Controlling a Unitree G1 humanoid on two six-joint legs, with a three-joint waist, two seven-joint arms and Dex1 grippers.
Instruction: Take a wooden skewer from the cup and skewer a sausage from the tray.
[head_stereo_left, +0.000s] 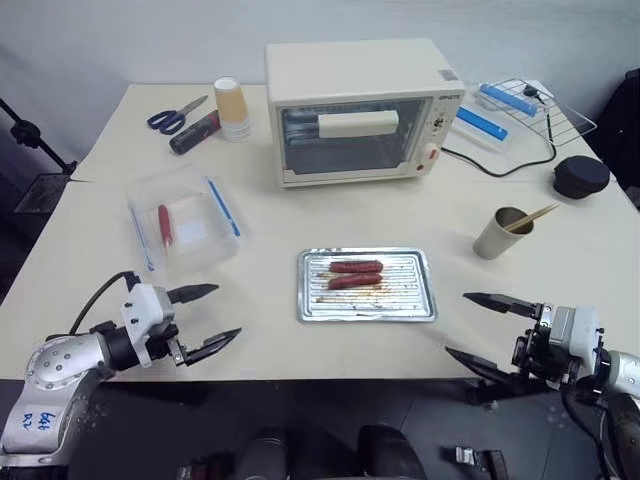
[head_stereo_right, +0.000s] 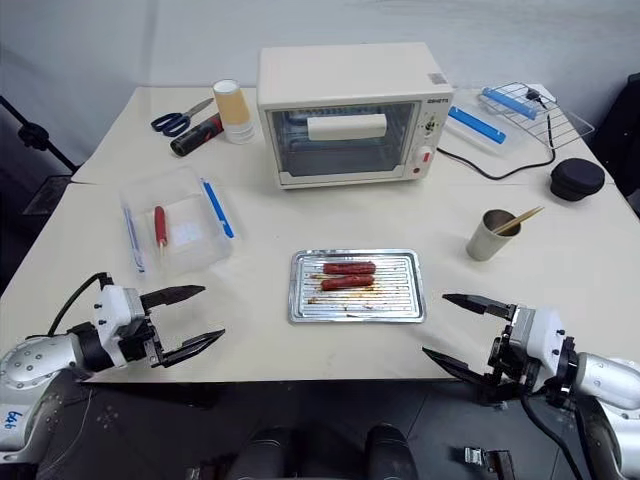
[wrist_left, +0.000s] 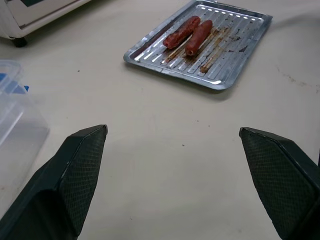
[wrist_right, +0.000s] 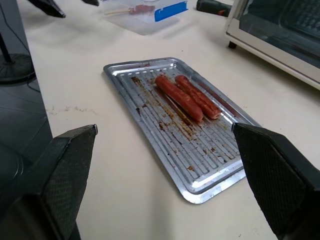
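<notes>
The cup (head_stereo_left: 497, 234) stands at right centre of the head view, directly above the right claw (head_stereo_left: 478, 327), which is nearer to it than the left claw (head_stereo_left: 205, 318); both claws gape, released and empty. Wooden skewers lean up-right out of the cup. Two sausages lie lengthwise on one tray (head_stereo_left: 420, 305) at centre counter
</notes>
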